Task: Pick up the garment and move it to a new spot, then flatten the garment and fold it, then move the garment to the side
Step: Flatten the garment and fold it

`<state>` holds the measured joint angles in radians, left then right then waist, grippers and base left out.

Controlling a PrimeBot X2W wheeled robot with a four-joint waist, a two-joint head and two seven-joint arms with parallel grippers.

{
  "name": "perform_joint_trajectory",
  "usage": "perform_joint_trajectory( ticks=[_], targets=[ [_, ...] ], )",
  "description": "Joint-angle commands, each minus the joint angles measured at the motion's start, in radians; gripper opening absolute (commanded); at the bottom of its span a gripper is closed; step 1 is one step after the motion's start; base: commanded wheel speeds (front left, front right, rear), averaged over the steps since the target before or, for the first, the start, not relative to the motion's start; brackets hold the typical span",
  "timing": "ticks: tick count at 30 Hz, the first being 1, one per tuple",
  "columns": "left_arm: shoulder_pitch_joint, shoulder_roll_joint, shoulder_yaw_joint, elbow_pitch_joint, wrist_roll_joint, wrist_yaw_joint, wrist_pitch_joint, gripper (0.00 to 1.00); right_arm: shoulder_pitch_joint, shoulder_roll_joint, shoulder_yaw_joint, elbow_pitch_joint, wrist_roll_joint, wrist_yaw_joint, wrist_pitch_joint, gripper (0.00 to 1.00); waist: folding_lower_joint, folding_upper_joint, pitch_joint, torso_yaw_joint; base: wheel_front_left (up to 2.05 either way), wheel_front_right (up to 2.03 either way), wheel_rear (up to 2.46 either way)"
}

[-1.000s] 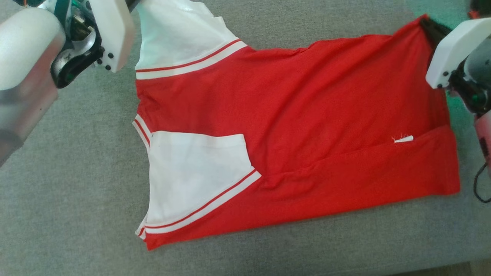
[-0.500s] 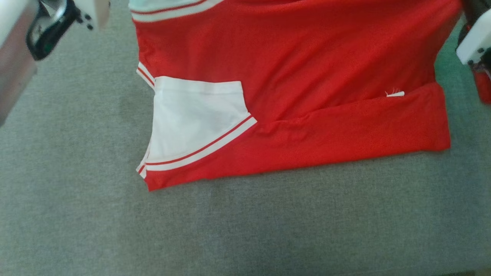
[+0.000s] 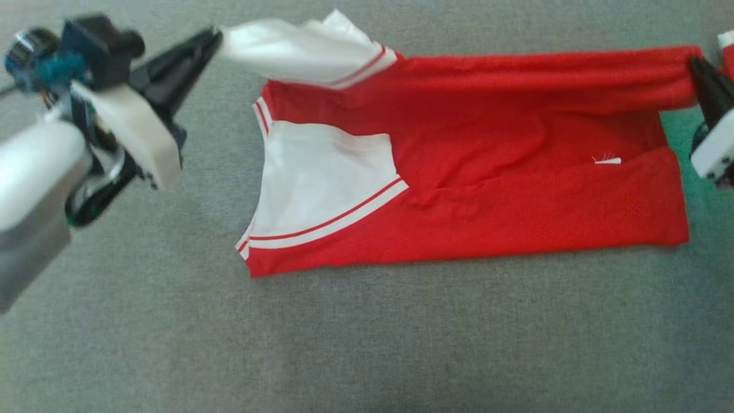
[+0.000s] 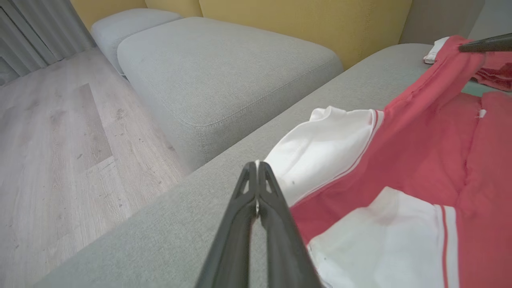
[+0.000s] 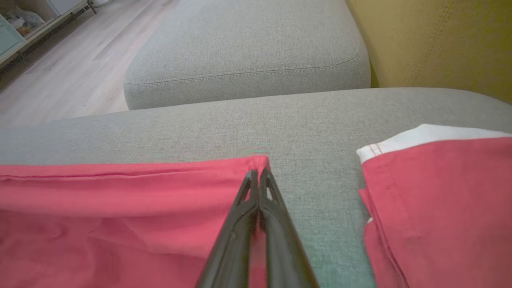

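Garment (image 3: 487, 189): smooth red knit on grey woven cushion (image 3: 367, 344); left jaws clamp white sleeve (image 3: 298, 49), right jaws red hem (image 3: 659, 86).

Red over the body of the garment (image 3: 487, 189); white on both sleeves, each ending in a white band carrying one thin red stripe. Same white-and-red striping at the neckline. Small white tag (image 3: 606, 161) against the red. Black fingers on the left claw (image 3: 217, 35) and the right claw (image 3: 695, 63), white shells behind. Plain grey weave on the sofa cushion (image 3: 367, 344); mustard yellow on the backrest (image 4: 304, 24); pale grey-brown wood grain on the floor (image 4: 60, 132).
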<state>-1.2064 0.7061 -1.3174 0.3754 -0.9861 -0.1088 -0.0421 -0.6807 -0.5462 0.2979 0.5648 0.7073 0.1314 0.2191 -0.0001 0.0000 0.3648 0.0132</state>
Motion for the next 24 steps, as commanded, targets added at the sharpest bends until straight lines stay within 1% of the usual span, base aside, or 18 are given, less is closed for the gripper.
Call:
perform_joint_trajectory(
  ticks=[1, 5, 6, 7, 11, 16, 20, 23, 24],
  targets=[
    [-0.012, 0.064, 0.047, -0.046, 0.007, 0.024, -0.018, 0.0, 0.042, -0.034, -0.015, -0.045, 0.005, -0.001, -0.012, 0.0, 0.0001, 0.0, -0.013, 0.011, 0.0, 0.0, 0.0],
    [0.063, 0.112, 0.046, -0.165, 0.004, 0.081, -0.036, 0.0, 0.126, -0.046, -0.052, -0.092, -0.007, -0.001, -0.013, 0.0, 0.0001, 0.0, -0.03, 0.023, 0.0, 0.0, 0.0],
    [0.103, 0.136, 0.044, -0.226, 0.017, 0.111, -0.035, 0.0, 0.171, -0.05, -0.07, -0.119, -0.017, -0.001, -0.009, 0.0, 0.0001, 0.0, -0.038, 0.028, 0.0, 0.0, 0.0],
    [0.124, 0.146, 0.043, -0.254, 0.031, 0.128, -0.033, 0.0, 0.193, -0.05, -0.08, -0.132, -0.022, -0.001, -0.007, 0.0, 0.0001, 0.0, -0.044, 0.029, 0.0, 0.0, 0.0],
    [0.227, 0.169, 0.041, -0.349, 0.053, 0.196, -0.035, 0.0, 0.28, -0.036, -0.121, -0.185, -0.048, -0.001, 0.007, 0.0, 0.0001, 0.0, -0.06, 0.032, 0.0, 0.0, 0.0],
    [0.339, 0.181, 0.039, -0.422, 0.052, 0.261, -0.051, 0.0, 0.371, -0.007, -0.182, -0.242, -0.082, -0.001, 0.026, 0.0, 0.0001, 0.0, -0.078, 0.036, 0.0, 0.0, 0.0],
    [0.4, 0.185, 0.039, -0.458, 0.05, 0.298, -0.06, 0.0, 0.434, 0.025, -0.225, -0.285, -0.107, -0.001, 0.049, 0.0, 0.0001, 0.0, -0.09, 0.039, 0.0, 0.0, 0.0],
    [0.434, 0.171, 0.039, -0.464, 0.045, 0.32, -0.08, 0.0, 0.471, 0.051, -0.249, -0.304, -0.13, -0.001, 0.064, 0.0, 0.0001, 0.0, -0.091, 0.043, 0.0, 0.0, 0.0],
    [0.443, 0.162, 0.04, -0.459, 0.044, 0.329, -0.09, 0.0, 0.479, 0.058, -0.255, -0.307, -0.14, -0.001, 0.064, 0.05, 0.0001, 0.0, -0.09, 0.045, 0.0, 0.0, 0.0]
  ],
)
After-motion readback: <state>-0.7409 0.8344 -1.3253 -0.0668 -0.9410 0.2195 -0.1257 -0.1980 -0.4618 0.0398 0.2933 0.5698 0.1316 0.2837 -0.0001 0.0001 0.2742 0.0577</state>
